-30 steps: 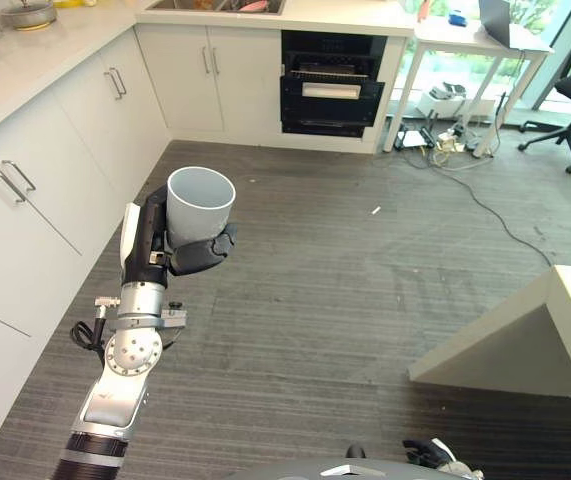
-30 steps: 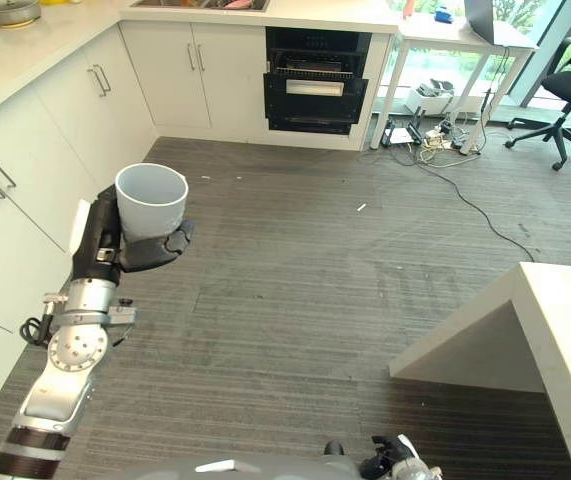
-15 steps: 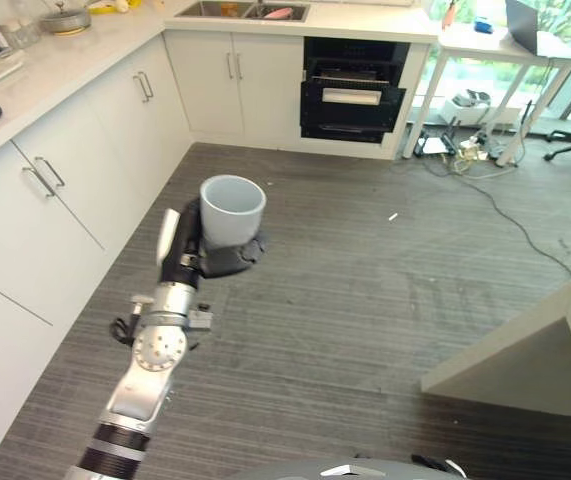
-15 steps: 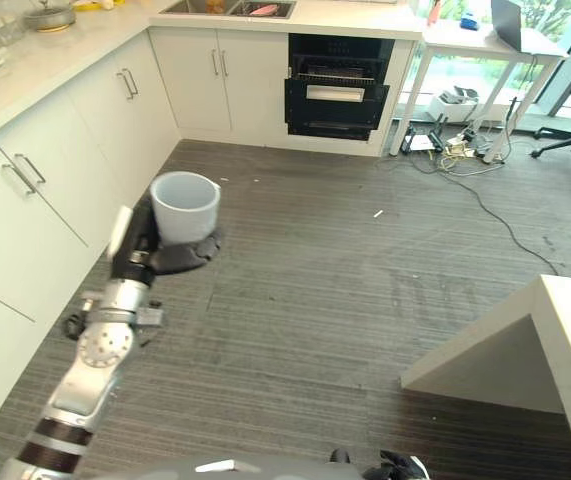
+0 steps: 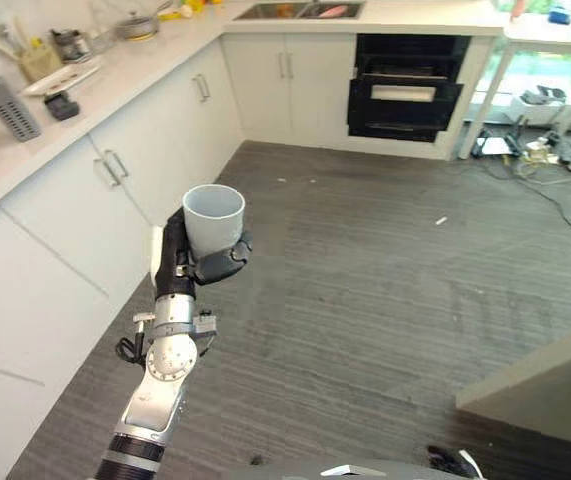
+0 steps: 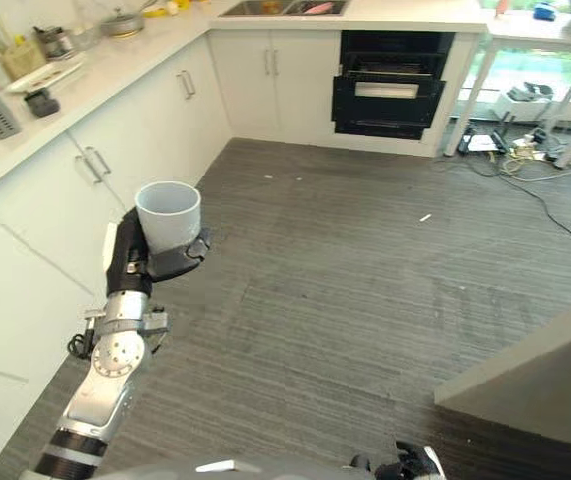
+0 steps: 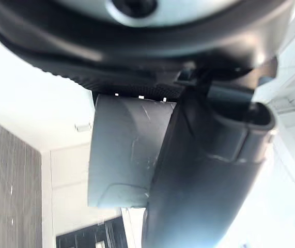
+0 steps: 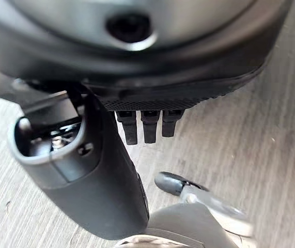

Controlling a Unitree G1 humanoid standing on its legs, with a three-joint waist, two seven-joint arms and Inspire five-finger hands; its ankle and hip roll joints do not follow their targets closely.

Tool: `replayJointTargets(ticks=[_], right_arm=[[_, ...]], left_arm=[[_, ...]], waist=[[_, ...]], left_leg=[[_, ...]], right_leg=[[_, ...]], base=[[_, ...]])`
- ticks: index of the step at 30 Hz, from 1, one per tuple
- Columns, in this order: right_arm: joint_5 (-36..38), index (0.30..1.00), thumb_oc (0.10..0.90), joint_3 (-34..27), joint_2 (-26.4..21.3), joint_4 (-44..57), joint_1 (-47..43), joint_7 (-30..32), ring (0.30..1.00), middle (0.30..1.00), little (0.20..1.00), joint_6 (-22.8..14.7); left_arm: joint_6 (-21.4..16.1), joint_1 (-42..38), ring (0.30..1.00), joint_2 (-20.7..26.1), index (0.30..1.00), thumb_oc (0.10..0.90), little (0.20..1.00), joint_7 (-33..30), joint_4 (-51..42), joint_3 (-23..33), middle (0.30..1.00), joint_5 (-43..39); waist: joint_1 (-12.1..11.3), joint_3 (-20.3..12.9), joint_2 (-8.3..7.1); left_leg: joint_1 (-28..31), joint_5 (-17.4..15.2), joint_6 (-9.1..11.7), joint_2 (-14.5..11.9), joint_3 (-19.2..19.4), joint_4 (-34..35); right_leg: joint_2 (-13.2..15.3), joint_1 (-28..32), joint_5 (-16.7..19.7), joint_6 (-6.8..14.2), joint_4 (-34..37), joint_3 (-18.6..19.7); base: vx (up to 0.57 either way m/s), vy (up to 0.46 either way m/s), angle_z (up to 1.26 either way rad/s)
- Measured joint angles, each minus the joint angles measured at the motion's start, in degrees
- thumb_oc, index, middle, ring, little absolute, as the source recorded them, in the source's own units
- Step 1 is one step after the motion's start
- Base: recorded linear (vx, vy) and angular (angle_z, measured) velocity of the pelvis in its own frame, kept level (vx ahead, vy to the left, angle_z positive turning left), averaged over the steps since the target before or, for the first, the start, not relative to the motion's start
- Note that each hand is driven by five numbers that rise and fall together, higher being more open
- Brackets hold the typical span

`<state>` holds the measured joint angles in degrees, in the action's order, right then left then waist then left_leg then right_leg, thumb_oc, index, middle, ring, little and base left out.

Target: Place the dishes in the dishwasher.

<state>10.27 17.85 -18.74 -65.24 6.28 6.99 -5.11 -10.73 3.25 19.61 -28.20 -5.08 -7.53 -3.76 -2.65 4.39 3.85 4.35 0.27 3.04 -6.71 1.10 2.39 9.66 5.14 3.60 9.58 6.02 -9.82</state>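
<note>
Gripping an upright grey cup [image 5: 213,218], left hand [image 5: 190,262] fingers curled round; right hand [image 8: 85,175] unclear.

No legible text or labels

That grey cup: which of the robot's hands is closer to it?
Left. The left hand is curled round the grey cup, holding it upright above the floor; the right hand hangs low over the floor, empty.

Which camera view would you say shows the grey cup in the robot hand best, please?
The left eye view: the grey cup stands upright with its open rim visible, the left robot hand curled round it. The right eye view matches. The left wrist view shows just its side wall behind the thumb.
</note>
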Motion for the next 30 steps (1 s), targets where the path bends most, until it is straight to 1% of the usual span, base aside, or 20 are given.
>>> replayJointTargets(ticks=[3,4,5,6,7,9,10,11,12,13,16,18,20,21,23,24,25,26,28,30], right_arm=[[-4.04,0.900,0.800,1.61,-0.04,1.94,-2.74,1.23,0.900,0.900,0.900,-1.84],[-5.09,0.900,0.800,1.47,0.20,2.83,-3.44,1.38,0.900,0.900,0.900,-2.10],[-6.35,0.900,0.800,0.86,0.57,5.70,-3.97,1.88,0.900,0.900,0.900,-2.29],[-6.35,0.900,0.800,0.86,0.57,5.70,-3.97,1.88,0.900,0.900,0.900,-2.29],[-6.86,0.900,0.800,1.27,2.57,6.04,-3.83,2.45,0.900,0.900,0.900,-3.79],[-7.75,0.900,0.800,-0.74,3.79,2.24,-5.68,3.26,0.900,0.900,0.900,-3.73],[-7.99,0.900,0.800,-0.96,2.63,-2.18,-7.32,3.63,0.900,0.900,0.900,-2.76],[-8.02,0.900,0.800,-0.79,2.02,-5.03,-7.92,3.63,0.900,0.900,0.900,-2.12],[-8.04,0.900,0.800,-0.79,1.51,-5.44,-7.89,3.62,0.900,0.900,0.900,-1.57],[-8.23,0.900,0.800,-0.76,1.34,-5.40,-7.48,3.57,0.900,0.900,0.900,-1.50],[-9.16,0.900,0.800,0.85,1.58,-5.88,-7.27,3.71,0.900,0.900,0.900,-1.72],[-9.20,0.900,0.800,-0.27,2.37,-5.19,-6.84,3.55,0.900,0.900,0.900,-1.95],[-9.14,0.900,0.800,-0.94,3.61,-4.66,-5.28,3.80,0.900,0.900,0.900,-1.85],[-8.95,0.900,0.800,-1.04,3.94,-5.50,-4.60,3.27,0.900,0.900,0.900,-2.17],[-8.11,0.900,0.800,-1.16,3.79,-5.37,-3.84,3.40,0.900,0.900,0.900,-2.24],[-7.08,0.900,0.800,-1.45,4.67,-4.88,-2.64,3.59,0.900,0.900,0.900,-2.40],[-4.89,0.900,0.800,-2.68,5.86,-2.15,-0.47,3.60,0.900,0.900,0.900,-2.14],[-4.34,0.900,0.800,-2.64,5.91,-1.34,0.16,3.44,0.900,0.900,0.900,-1.62],[-3.58,0.900,0.800,-3.30,5.68,1.22,-0.01,3.38,0.900,0.900,0.900,-1.21],[-3.33,0.900,0.800,-3.76,5.01,4.43,-1.20,3.22,0.900,0.900,0.900,-1.83]], left_arm=[[-0.07,0.10,0.300,0.25,0.300,0.400,0.300,-4.20,-0.90,1.48,0.300,0.13],[-0.17,0.60,0.300,-0.15,0.300,0.400,0.300,-4.88,-0.94,1.66,0.300,0.37],[-1.07,0.22,0.300,-0.02,0.300,0.400,0.300,-5.34,-2.01,1.86,0.300,1.52],[-1.07,0.22,0.300,-0.02,0.300,0.400,0.300,-5.34,-2.01,1.86,0.300,1.52],[-1.80,-0.14,0.300,2.89,0.300,0.400,0.300,-5.73,-2.74,1.17,0.300,2.42],[-1.25,0.90,0.300,3.58,0.300,0.400,0.300,-6.05,-0.12,-0.95,0.300,3.11],[-1.38,2.02,0.300,1.67,0.300,0.400,0.300,-5.94,-0.09,-2.30,0.300,3.86],[-1.34,2.81,0.300,0.54,0.300,0.400,0.300,-5.49,-0.10,-2.59,0.300,4.27],[-1.22,2.88,0.300,0.32,0.300,0.400,0.300,-5.40,-0.16,-2.10,0.300,4.29],[-1.13,2.86,0.300,0.25,0.300,0.400,0.300,-5.67,0.22,-1.14,0.300,4.26],[-1.17,2.88,0.300,-0.38,0.300,0.400,0.300,-5.91,0.24,1.48,0.300,4.26],[-1.23,2.56,0.300,-0.46,0.300,0.400,0.300,-6.15,0.05,2.75,0.300,4.25],[-0.77,2.76,0.300,-0.21,0.300,0.400,0.300,-6.02,0.01,2.16,0.300,4.24],[-0.32,2.48,0.300,0.66,0.300,0.400,0.300,-5.97,-1.08,2.08,0.300,4.28],[0.19,2.02,0.300,1.64,0.300,0.400,0.300,-5.43,-1.12,1.71,0.300,4.30],[0.36,2.03,0.300,2.89,0.300,0.400,0.300,-4.95,-1.72,1.37,0.300,4.30],[0.38,0.10,0.300,5.52,0.300,0.400,0.300,-3.83,-4.17,0.01,0.300,4.38],[0.38,-1.18,0.300,6.49,0.300,0.400,0.300,-3.09,-4.38,-1.33,0.300,4.41],[0.10,-3.16,0.300,6.67,0.300,0.400,0.300,-1.65,-4.91,-3.10,0.300,4.46],[-0.22,-5.37,0.300,6.41,0.300,0.400,0.300,0.12,-4.16,-3.31,0.300,4.38]], waist=[[-0.63,2.61,-0.19],[-1.22,3.60,-0.41],[-2.26,6.08,-0.97],[-2.26,6.08,-0.97],[-3.79,8.06,-6.36],[-2.93,8.83,-9.21],[-3.46,9.02,-7.71],[-4.53,9.50,-6.15],[-6.65,10.14,-5.64],[-6.34,10.43,-5.38],[-8.70,9.77,-4.10],[-8.02,10.15,-4.25],[-8.31,9.07,-5.99],[-8.41,8.43,-7.09],[-6.41,7.40,-6.60],[-5.23,5.39,-7.56],[-2.69,4.31,-9.34],[-0.85,4.29,-8.74],[2.22,5.47,-5.27],[4.84,7.33,-2.67]], left_leg=[[-5.08,0.37,-0.35,0.05,-0.38,-7.14],[-7.42,1.17,2.54,-0.29,-0.17,-10.78],[-13.82,1.07,6.97,-1.24,-0.25,-21.83],[-13.82,1.07,6.97,-1.24,-0.25,-21.83],[-20.22,5.49,11.77,0.03,1.39,-31.65],[-25.78,4.71,7.74,-0.08,6.74,-29.44],[-25.50,2.87,6.11,0.06,13.24,-12.65],[-23.92,3.03,5.00,0.41,13.80,-2.89],[-22.20,4.10,3.55,0.63,13.31,3.16],[-22.27,4.81,3.75,0.57,12.08,3.21],[-20.75,5.22,2.94,-1.69,8.82,2.01],[-18.99,6.42,1.94,-1.30,9.45,-0.48],[-17.31,6.82,0.26,0.04,9.35,-2.17],[-13.04,6.67,-2.12,3.30,10.72,-0.32],[-7.75,7.59,-3.08,4.12,12.06,2.15],[-7.00,5.48,-4.13,5.19,13.36,2.02],[-3.99,1.75,-6.78,8.29,12.38,0.59],[-1.92,0.43,-7.79,8.98,10.76,0.96],[1.71,-2.03,-8.62,7.40,7.74,1.24],[4.37,-4.45,-7.67,6.03,5.06,1.33]], right_leg=[[0.01,-2.52,-0.61,-1.00,-2.22,0.79],[-0.54,-3.72,-1.76,-2.26,-4.93,0.44],[-0.97,-11.48,-9.37,-5.31,-22.60,-0.42],[-0.97,-11.48,-9.37,-5.31,-22.60,-0.42],[-0.53,-17.38,-16.33,-8.49,-35.53,-1.54],[-1.92,-14.34,-18.42,-10.90,-29.08,-0.48],[-3.92,-10.89,-12.69,-7.88,-18.63,-1.39],[-5.49,-8.28,-11.28,-5.39,-12.93,-1.59],[-6.83,-6.86,-9.72,-7.76,-9.99,0.01],[-8.75,-4.70,-6.03,-10.84,-7.42,3.42],[-10.98,-1.90,-9.29,-9.76,-4.52,4.32],[-11.99,-1.15,-8.83,-12.45,-7.39,7.29],[-11.35,-0.31,-11.64,-11.64,-9.32,9.27],[-9.12,1.02,-14.14,-7.89,-12.45,9.84],[-7.81,-2.34,-17.52,-2.72,-28.15,7.83],[-5.87,-7.17,-16.88,-1.04,-38.56,7.66],[-1.38,-15.11,-9.28,2.88,-56.70,6.91],[-0.33,-16.73,-8.11,1.94,-62.25,6.17],[-5.52,-21.32,-11.55,-0.32,-65.89,7.04],[-9.74,-30.46,-15.83,-3.39,-58.26,4.43]], base=[[0.01,-0.106,0.05],[0.04,-0.164,0.05],[0.01,-0.038,0.09],[0.15,0.001,0.07],[0.33,0.042,0.72],[0.68,0.139,1.25],[0.71,0.177,0.83],[0.52,0.137,0.30],[0.53,0.139,-0.01],[0.55,0.141,-0.02],[0.47,0.151,-0.47],[0.52,0.236,-0.46],[0.45,0.250,-0.52],[0.29,0.211,-0.74],[0.46,0.337,-0.64],[0.70,0.437,-0.20],[0.71,0.406,0.19],[0.73,0.350,0.53],[0.57,0.177,0.66],[0.55,0.069,0.63]])
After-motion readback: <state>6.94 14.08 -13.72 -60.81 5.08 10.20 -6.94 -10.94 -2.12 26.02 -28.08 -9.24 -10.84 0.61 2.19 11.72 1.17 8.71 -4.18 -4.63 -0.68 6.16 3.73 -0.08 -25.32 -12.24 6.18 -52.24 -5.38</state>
